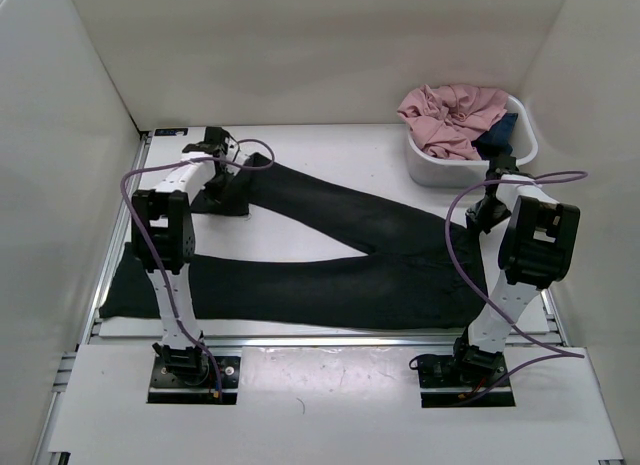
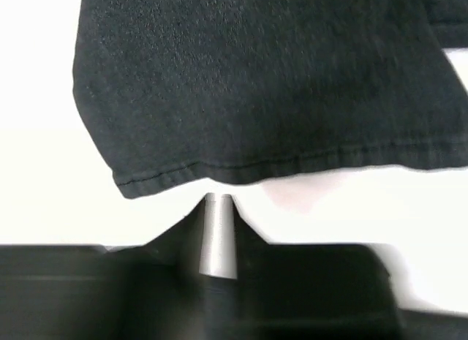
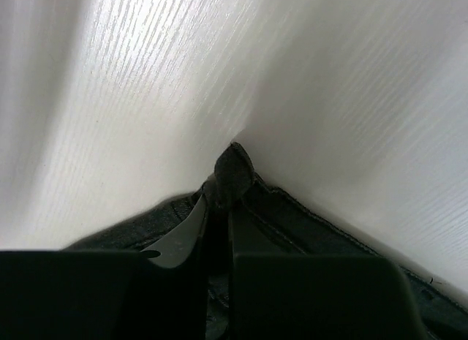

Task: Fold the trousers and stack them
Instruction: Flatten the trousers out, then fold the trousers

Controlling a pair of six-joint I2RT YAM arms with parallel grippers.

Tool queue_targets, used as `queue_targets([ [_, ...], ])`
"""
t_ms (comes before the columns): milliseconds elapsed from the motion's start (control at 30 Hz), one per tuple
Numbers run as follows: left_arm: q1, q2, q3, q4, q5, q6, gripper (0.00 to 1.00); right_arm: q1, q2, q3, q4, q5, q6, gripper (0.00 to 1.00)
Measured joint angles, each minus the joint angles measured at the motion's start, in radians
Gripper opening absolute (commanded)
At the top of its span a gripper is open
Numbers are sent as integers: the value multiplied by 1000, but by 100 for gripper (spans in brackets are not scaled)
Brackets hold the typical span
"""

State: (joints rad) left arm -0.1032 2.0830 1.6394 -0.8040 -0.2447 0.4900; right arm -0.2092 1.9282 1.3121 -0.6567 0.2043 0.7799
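Observation:
The black trousers (image 1: 330, 275) lie flat on the white table (image 1: 330, 150). The waist is at the right and the two legs spread out to the left. My left gripper (image 1: 230, 190) is at the hem of the far leg. In the left wrist view its fingertips (image 2: 219, 199) are slightly parted and empty, just short of the hem edge (image 2: 256, 84). My right gripper (image 1: 487, 215) is at the waist's far right corner. In the right wrist view it (image 3: 228, 180) is shut on a pinched fold of the black waist fabric (image 3: 234, 163).
A white tub (image 1: 430, 170) stands at the back right, holding a pink garment (image 1: 455, 115) and a small dark blue garment (image 1: 500, 135). White walls enclose the table on three sides. Purple cables loop from both arms.

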Motion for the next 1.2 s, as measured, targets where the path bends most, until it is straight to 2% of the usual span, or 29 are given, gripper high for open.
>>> queue_targets([
  [67, 6, -9, 14, -21, 35, 13, 69, 0, 0, 0, 1, 0, -11, 0],
  [167, -28, -13, 30, -41, 97, 10, 87, 0, 0, 1, 1, -2, -25, 0],
  [367, -157, 11, 34, -66, 162, -38, 90, 0, -4, -2, 3, -2, -29, 0],
  [500, -166, 68, 55, -63, 150, -60, 88, 0, -8, -7, 8, 0, -29, 0],
  [533, -161, 82, 60, -62, 146, -64, 87, 0, -9, -10, 10, 1, -30, 0],
  [633, -151, 106, 80, -62, 136, -85, 74, 0, -14, -17, 17, 2, -31, 0],
  [700, -146, 109, 84, -54, 119, -98, 39, 0, -16, -19, 19, 3, -30, 0],
  [733, -143, 113, 85, -50, 111, -98, 24, 0, -16, -19, 19, 3, -30, 0],
  [767, -142, 117, 84, -47, 100, -101, 14, 0, -16, -19, 19, 3, -30, 0],
  [1000, -89, 124, 97, -35, 55, -68, 14, 0, -20, -19, 19, 3, -40, 0],
  [1200, 104, 65, 213, -27, -6, 68, 14, 1, -124, -28, 18, -3, -98, 0],
])
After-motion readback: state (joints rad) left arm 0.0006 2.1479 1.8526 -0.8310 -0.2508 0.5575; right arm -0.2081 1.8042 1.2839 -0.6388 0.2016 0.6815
